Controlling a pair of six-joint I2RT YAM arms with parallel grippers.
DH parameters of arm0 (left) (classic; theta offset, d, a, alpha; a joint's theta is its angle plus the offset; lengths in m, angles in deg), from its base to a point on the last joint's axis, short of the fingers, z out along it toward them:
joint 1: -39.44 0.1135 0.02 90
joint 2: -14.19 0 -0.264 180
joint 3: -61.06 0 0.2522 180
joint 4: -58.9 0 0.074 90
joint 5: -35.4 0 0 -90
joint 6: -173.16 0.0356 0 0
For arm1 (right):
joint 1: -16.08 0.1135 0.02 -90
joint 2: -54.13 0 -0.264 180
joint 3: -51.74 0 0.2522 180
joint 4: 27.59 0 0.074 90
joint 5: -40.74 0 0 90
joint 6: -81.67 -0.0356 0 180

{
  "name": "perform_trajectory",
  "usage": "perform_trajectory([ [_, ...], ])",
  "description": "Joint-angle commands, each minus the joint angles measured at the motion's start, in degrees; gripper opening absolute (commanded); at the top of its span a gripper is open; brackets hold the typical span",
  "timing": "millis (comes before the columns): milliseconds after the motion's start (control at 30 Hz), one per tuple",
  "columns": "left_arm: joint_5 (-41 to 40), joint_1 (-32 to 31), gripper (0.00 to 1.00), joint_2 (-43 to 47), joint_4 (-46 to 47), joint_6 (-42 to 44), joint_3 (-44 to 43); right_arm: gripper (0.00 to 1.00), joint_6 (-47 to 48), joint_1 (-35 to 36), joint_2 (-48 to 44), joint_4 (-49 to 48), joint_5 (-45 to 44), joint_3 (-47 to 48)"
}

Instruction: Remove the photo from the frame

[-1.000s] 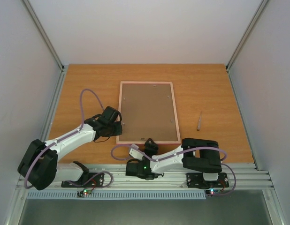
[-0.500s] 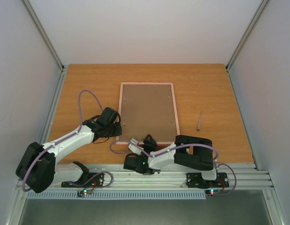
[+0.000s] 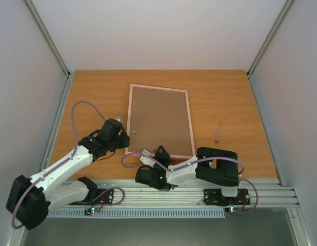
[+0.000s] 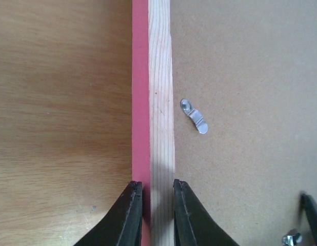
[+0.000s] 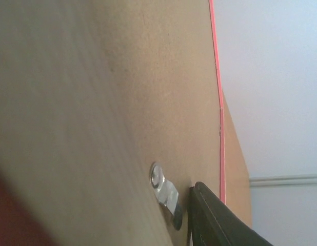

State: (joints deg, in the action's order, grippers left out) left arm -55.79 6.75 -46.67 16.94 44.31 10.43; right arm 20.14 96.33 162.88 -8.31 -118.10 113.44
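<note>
The thin pink rectangular picture frame (image 4: 158, 77) is held tilted, back-up, its left side lifted off the orange wooden table (image 3: 225, 102), the photo unseen, presumably under its brown board (image 3: 158, 120). Our left gripper (image 4: 154, 192) clamps the frame's left rail; of our right gripper (image 3: 161, 152), at the near edge, we cannot tell the jaws. Next, we judge, it must tilt the frame up further.

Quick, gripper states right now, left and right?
Left gripper: closed on the frame, gripping its side rail.
Right gripper: at the frame's near edge; cannot be told.
</note>
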Motion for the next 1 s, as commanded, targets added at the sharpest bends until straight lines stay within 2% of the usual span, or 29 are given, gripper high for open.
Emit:
perform_trajectory([
  [0, -4.36, 1.08, 0.09, 8.63, 0.16, -2.64, -0.32, 0.10, -2.05, -0.53, -3.36, -5.03, 2.44, -2.02],
  [67, -5.66, 1.26, 0.13, 12.41, -1.96, -2.93, -0.81, 0.04, -1.56, -0.53, -5.13, -7.32, 2.63, -2.87],
  [167, -7.59, 1.31, 0.20, 18.19, -5.25, -3.01, -1.91, 0.02, -1.28, -0.53, -8.10, -9.90, 4.10, -3.99],
  [267, -9.89, 1.40, 0.27, 23.26, -9.27, -2.60, -3.60, 0.01, -0.81, -0.53, -10.55, -12.20, 5.44, -4.57],
  [500, -14.18, 1.40, 0.34, 31.85, -15.08, -1.84, -5.91, 0.01, 4.14, -0.53, -16.40, -23.35, 9.90, -6.61],
  [700, -16.14, 1.40, 0.37, 36.44, -16.48, -2.01, -5.57, 0.01, 6.55, -0.53, -20.22, -30.07, 14.75, -6.04],
  [967, -16.91, 1.40, 0.45, 38.29, -17.46, -2.36, -4.74, 0.01, 5.65, -0.60, -22.95, -41.91, 21.15, -6.54],
])
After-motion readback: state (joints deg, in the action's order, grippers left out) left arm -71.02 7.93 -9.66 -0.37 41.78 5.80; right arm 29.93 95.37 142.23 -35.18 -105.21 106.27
